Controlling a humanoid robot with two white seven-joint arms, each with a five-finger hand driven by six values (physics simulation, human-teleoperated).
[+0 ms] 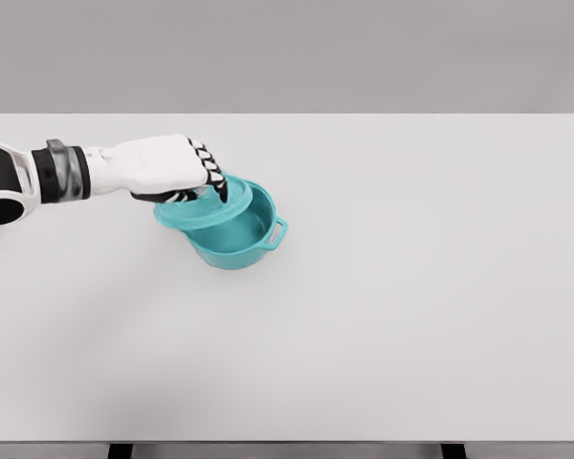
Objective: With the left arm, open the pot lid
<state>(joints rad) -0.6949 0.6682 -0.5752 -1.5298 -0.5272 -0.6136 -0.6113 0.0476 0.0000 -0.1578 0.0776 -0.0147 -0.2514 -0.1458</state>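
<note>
Table (pixel 364 363); left hand (pixel 177 170) grips lid (pixel 196 212)

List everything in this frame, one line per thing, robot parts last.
table: 1, white, fills most of the view; dark legs show at the bottom edge
pot: 1, teal, left of the table's centre, side handle to its right, part of the inside showing
lid: 1, teal, tilted, lifted and shifted toward the pot's left rim, so the pot is partly open
left hand: 1, white with black finger segments, on top of the lid, fingers curled at it
left arm: 1, white with black and grey joints, coming in from the left edge
right arm: not in view
</note>
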